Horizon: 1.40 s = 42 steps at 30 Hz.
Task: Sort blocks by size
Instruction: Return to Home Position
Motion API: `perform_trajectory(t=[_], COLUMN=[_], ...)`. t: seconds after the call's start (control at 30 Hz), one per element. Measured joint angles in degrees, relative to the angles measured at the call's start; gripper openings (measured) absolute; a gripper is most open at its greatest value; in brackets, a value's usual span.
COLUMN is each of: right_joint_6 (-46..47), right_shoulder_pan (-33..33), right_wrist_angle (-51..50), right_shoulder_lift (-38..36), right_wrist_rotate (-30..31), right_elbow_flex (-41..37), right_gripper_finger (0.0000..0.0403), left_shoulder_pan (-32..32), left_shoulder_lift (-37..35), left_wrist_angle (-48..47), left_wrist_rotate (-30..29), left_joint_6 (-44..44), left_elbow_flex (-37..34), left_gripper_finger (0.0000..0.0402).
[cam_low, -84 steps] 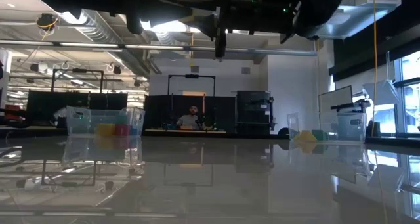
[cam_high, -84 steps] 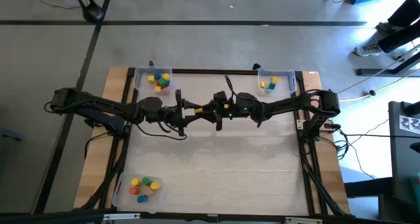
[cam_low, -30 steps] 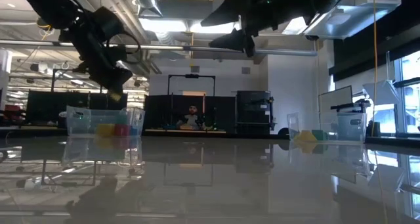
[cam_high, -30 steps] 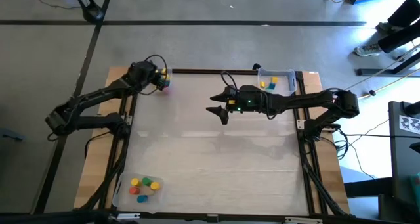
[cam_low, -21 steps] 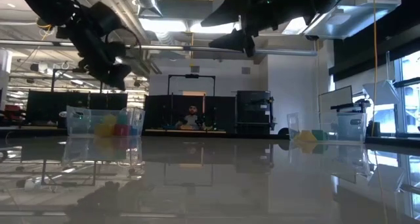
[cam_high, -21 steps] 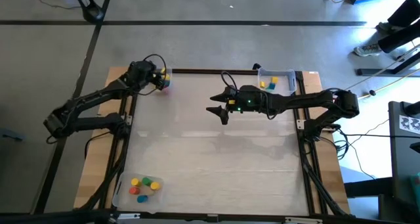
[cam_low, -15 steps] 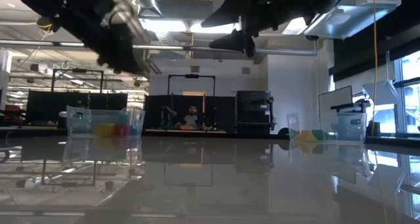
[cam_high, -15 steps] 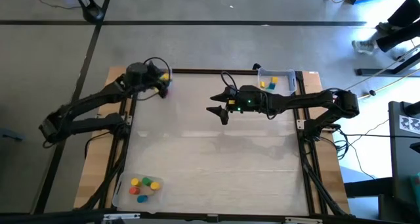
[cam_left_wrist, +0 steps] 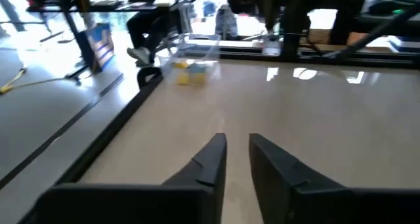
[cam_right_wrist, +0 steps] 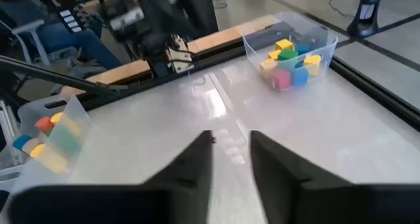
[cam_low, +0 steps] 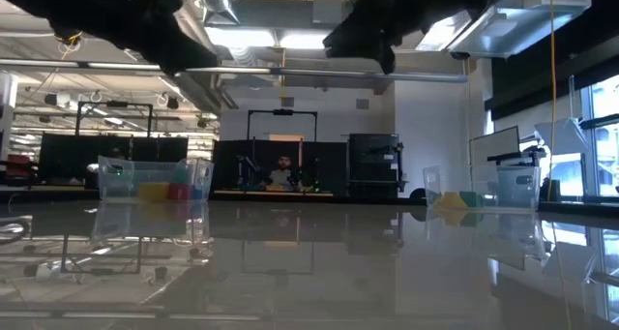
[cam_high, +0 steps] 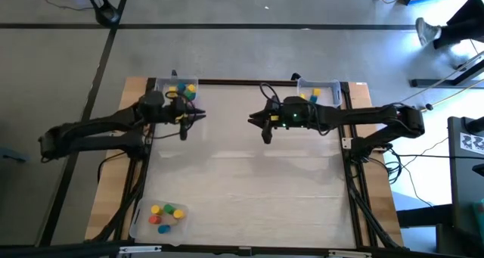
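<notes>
The blocks lie in three clear trays: a mixed lot at the far left (cam_high: 182, 91) (cam_right_wrist: 289, 55), yellow and blue ones at the far right (cam_high: 308, 97) (cam_left_wrist: 187, 71), and several at the near left (cam_high: 165, 214) (cam_right_wrist: 46, 137). My left gripper (cam_high: 198, 117) (cam_left_wrist: 237, 152) hangs above the table just in front of the far-left tray and points toward the right edge. My right gripper (cam_high: 257, 125) (cam_right_wrist: 231, 145) hangs over the table's middle and points left. Each has a narrow gap between its fingers with nothing in it; the bare table shows through.
The table's dark frame rail (cam_high: 249, 82) runs along the far edge behind the trays. Bare tabletop (cam_high: 257, 190) lies between the arms and the near edge. A person sits in the room behind the table (cam_low: 281, 171).
My left gripper has come up and away from the far-left tray, swung toward the near and right, and turned from pointing down to pointing level across the table. My right gripper has shifted a little toward the right edge.
</notes>
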Motion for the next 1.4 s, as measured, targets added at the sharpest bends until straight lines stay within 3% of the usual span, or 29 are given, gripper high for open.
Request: perform_trajectory(t=[0.13,0.2,0.43,0.83,1.23,1.4], right_joint_6=[-0.63,-0.84,-0.45,1.74,2.44,1.46], right_shoulder_pan=[0.0,0.0,0.01,0.0,-0.04,-0.04], right_wrist_angle=[1.54,1.85,11.69,28.37,28.4,28.54], right_shoulder_lift=[-2.99,-4.61,-11.78,-22.25,-22.88,-22.9], right_wrist_rotate=[0.04,0.49,0.96,-0.09,-1.06,-2.99], right_elbow_flex=[-2.86,-5.12,-15.7,-33.41,-35.38,-35.36], right_gripper_finger=[0.0023,0.0007,0.0028,0.0006,0.0009,0.0009], left_shoulder_pan=[-2.76,-3.6,-4.31,-4.31,-4.31,-4.31], left_shoulder_lift=[-2.94,-4.61,-10.76,-18.67,-19.83,-19.81], left_wrist_angle=[2.43,3.04,3.85,4.9,3.93,3.04], left_wrist_rotate=[-0.04,-0.02,-0.05,-0.07,-0.23,0.58], left_joint_6=[-0.09,0.0,-0.87,-3.62,-6.33,-2.49], left_elbow_flex=[-3.7,-5.05,-9.44,-14.83,-15.62,-15.62], left_gripper_finger=[0.0029,0.0019,0.0006,0.0006,0.0006,0.0006])
